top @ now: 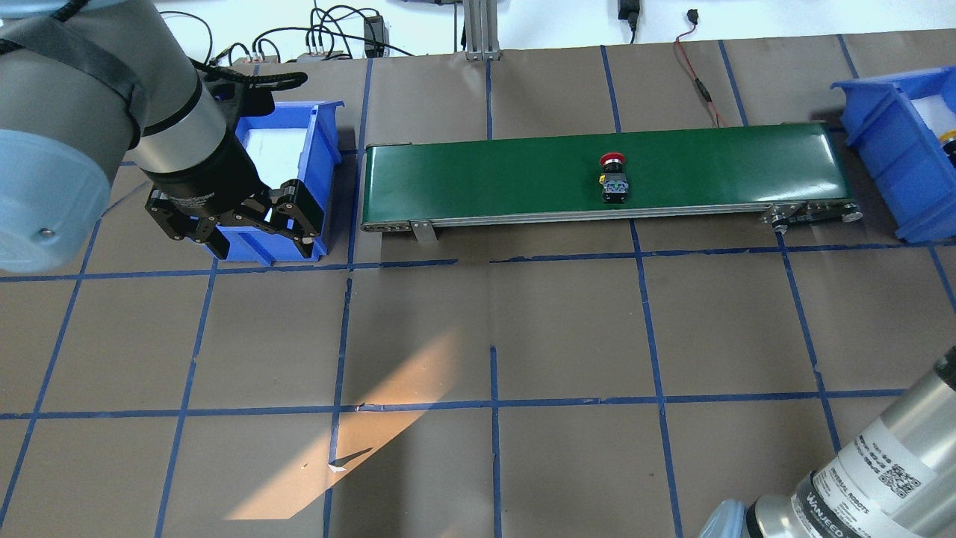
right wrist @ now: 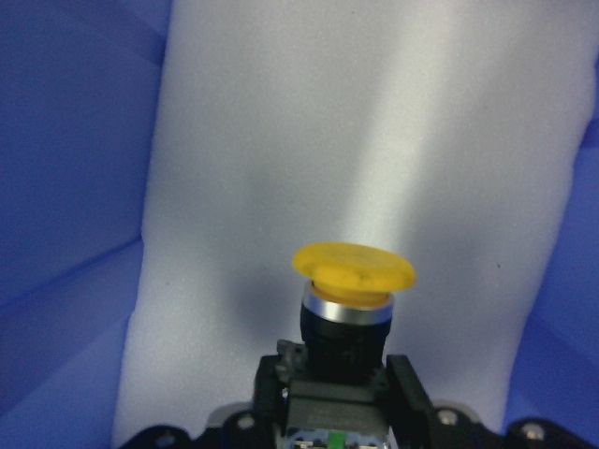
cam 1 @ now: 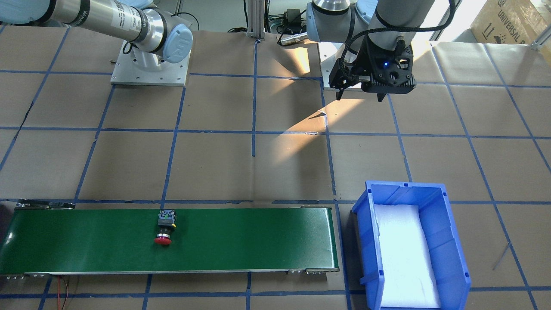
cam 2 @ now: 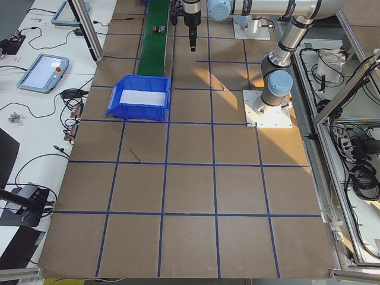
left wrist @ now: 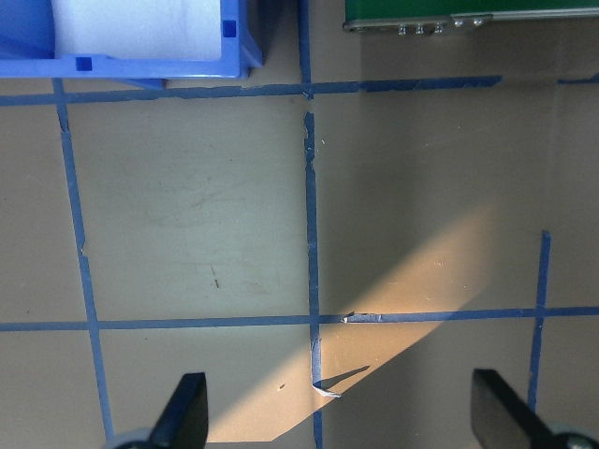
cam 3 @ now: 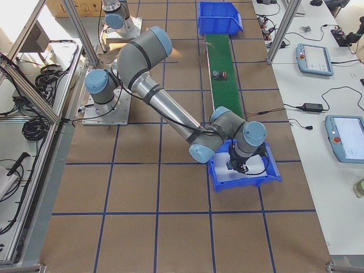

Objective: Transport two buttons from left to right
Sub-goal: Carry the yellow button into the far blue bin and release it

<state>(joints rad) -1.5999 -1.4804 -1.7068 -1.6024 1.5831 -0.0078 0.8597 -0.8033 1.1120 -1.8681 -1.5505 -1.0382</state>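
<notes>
The right claw [right wrist: 342, 398] pinches the yellow button [right wrist: 353, 269] by its body, cap forward, over the white foam pad [right wrist: 374, 122] inside the blue bin [right wrist: 56, 187]. It should probably lower centred, clear of the walls, part its jaws near the foam, then lift straight. The red button [cam 1: 164, 232] lies on the green conveyor belt [cam 1: 258, 241]. The left claw [left wrist: 339, 416] hangs spread above the surface [left wrist: 187, 206].

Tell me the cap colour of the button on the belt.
Red cap, clearest in the front-facing view.
</notes>
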